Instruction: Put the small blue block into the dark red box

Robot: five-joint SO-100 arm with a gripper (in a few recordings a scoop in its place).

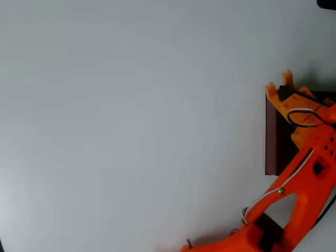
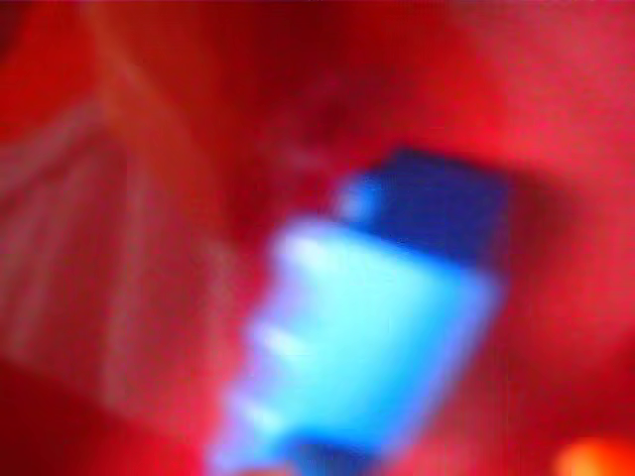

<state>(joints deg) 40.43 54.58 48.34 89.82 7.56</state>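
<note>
One blue block [image 2: 382,327], seemingly; one box [image 1: 274,136].

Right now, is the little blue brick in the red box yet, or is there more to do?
Nearly there. The orange arm has reached the dark red, thin-walled box at the right edge of the overhead view, with its fingers over it. In the blurry wrist view, the small bright blue oblong block sits close up against red all around. Whether it's held or dropped, I can't tell. Left: letting go, if needed, and pulling away.

A plain pale grey surface [image 1: 131,126] stretches across the overhead view, with a small dark shape [image 1: 326,3] at its top right corner.
</note>
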